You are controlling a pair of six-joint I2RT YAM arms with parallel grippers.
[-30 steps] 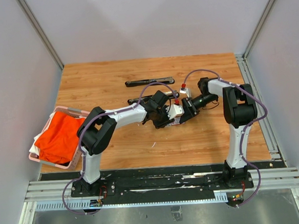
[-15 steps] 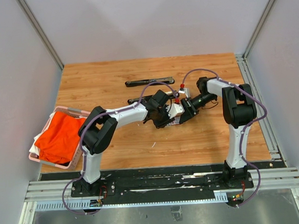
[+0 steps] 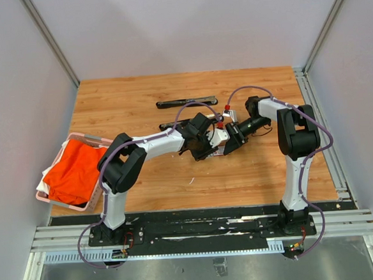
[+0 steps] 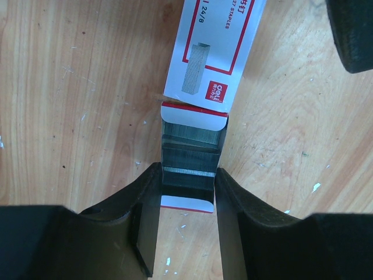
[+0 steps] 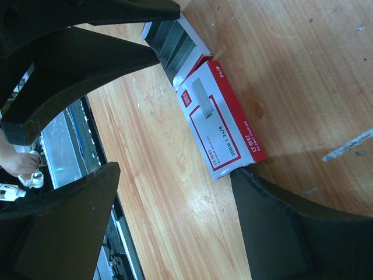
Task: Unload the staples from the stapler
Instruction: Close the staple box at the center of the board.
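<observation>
A small white box with red print (image 4: 213,49) lies on the wood table. Its inner tray (image 4: 192,154) is slid partway out and shows packed grey staples (image 4: 192,137). My left gripper (image 4: 187,175) is shut on the sides of this tray. My right gripper (image 5: 175,172) is open wide, with one finger (image 5: 274,216) touching the box's closed end (image 5: 224,125). Both grippers meet at mid-table in the top view (image 3: 220,141). A black stapler (image 3: 186,102) lies further back, with a second black piece (image 3: 171,125) nearer. A thin silvery strip (image 5: 347,146) lies loose on the table.
A pink basket (image 3: 50,199) holding orange cloth (image 3: 76,170) sits at the table's left edge. A small pale sliver (image 3: 190,180) lies on the wood in front of the arms. Grey walls enclose three sides.
Nothing has visibly changed.
</observation>
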